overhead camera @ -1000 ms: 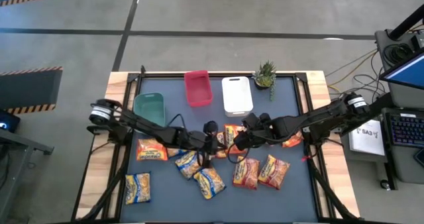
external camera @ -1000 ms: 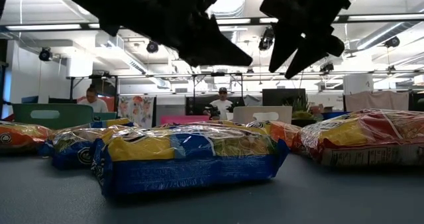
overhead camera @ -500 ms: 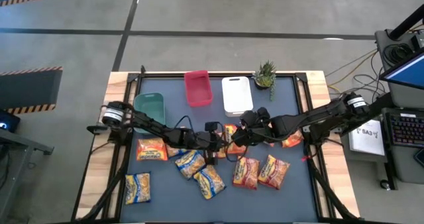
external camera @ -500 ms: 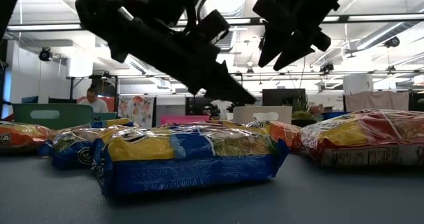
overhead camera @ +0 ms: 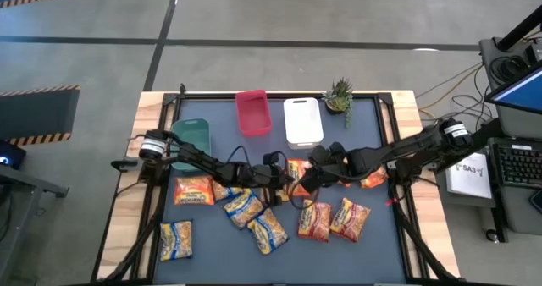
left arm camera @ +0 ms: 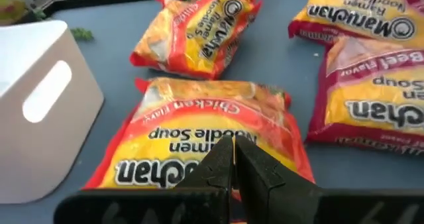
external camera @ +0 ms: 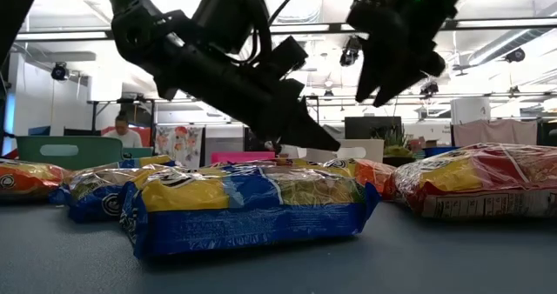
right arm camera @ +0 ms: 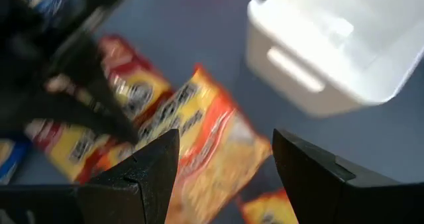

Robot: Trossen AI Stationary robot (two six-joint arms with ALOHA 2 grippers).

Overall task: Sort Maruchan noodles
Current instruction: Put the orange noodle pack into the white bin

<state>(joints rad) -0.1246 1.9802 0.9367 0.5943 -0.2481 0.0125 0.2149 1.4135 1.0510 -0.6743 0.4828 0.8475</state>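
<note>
**Operator:** Hovering both arms over one packet — why?

**Robot:** Because that orange chicken-flavour Maruchan packet (left arm camera: 205,138) lies flat at mid-table, just toward six o'clock of the white bin (overhead camera: 302,121), and I judge it the next one to sort. My right gripper (right arm camera: 225,161) hangs over it with its fingers partly open and nothing between them, so it can drop astride the packet. My left gripper (left arm camera: 233,159) has its fingers pressed together, holding nothing, with the tips close over the packet's wrapper; whether they touch it I cannot tell. Shut like that it can only nudge or pin the packet, I think, not lift it.

**Operator:** And the other noodles?

**Robot:** Loose on the mat, none in a bin yet as far as I see. Yellow-and-blue packets (overhead camera: 243,208) sit toward seven o'clock of centre, red beef packets (overhead camera: 315,220) toward five o'clock, one orange packet (overhead camera: 193,189) out at nine o'clock. The green bin (overhead camera: 190,136), red bin (overhead camera: 252,112) and white bin line the twelve o'clock edge beside a potted plant (overhead camera: 339,94).

**Operator:** Risk?

**Robot:** My arms crowd each other there; slick wrappers may slide.
</note>
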